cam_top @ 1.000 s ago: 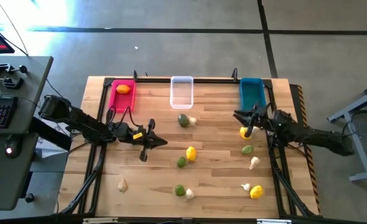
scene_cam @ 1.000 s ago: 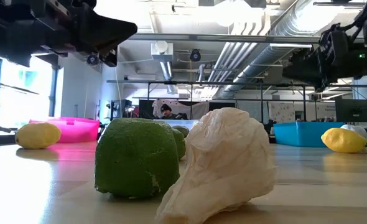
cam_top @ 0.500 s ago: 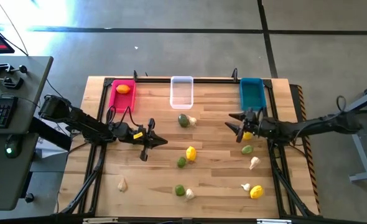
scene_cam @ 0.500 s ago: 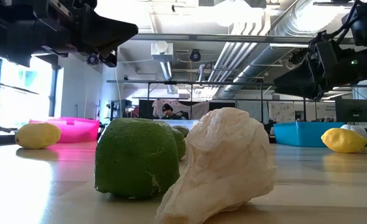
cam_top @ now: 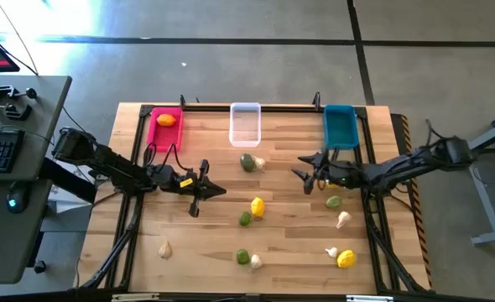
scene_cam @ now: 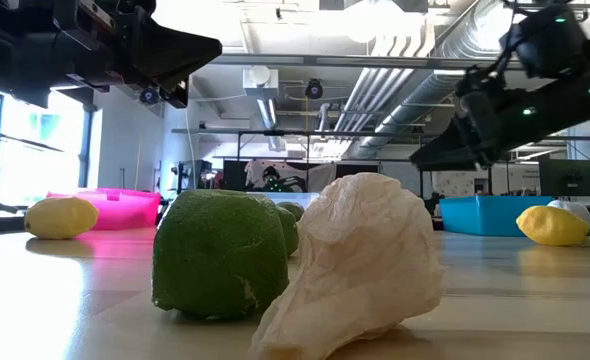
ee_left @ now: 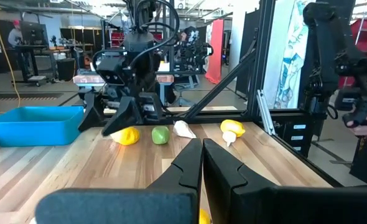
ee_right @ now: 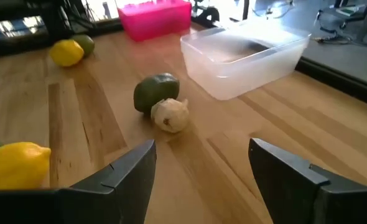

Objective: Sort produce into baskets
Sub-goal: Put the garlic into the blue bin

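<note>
Produce lies scattered on the wooden table. A green fruit point(cam_top: 247, 162) touches a garlic bulb point(cam_top: 259, 163) in front of the clear basket point(cam_top: 245, 124). The pink basket point(cam_top: 164, 127) holds an orange fruit point(cam_top: 166, 120); the teal basket point(cam_top: 340, 126) stands at the far right. My right gripper point(cam_top: 304, 178) hovers open above the table, right of that pair, which shows ahead of it as the green fruit point(ee_right: 155, 90) and the bulb point(ee_right: 170, 115). A yellow fruit point(ee_left: 126, 135) lies under it. My left gripper point(cam_top: 214, 191) waits shut at the left centre.
More pieces lie about: a yellow fruit point(cam_top: 257, 205) and a green one point(cam_top: 244, 219) at the centre, a green fruit point(cam_top: 242, 256) with a bulb point(cam_top: 255, 262) near the front, a lone bulb point(cam_top: 165, 249) at the front left, and several at the right around a green fruit point(cam_top: 333, 201).
My right gripper has travelled toward the table's left edge, from beside the teal basket past the yellow fruit toward the green fruit and the bulb, and has tipped slightly downward. The produce has stayed where it was.
</note>
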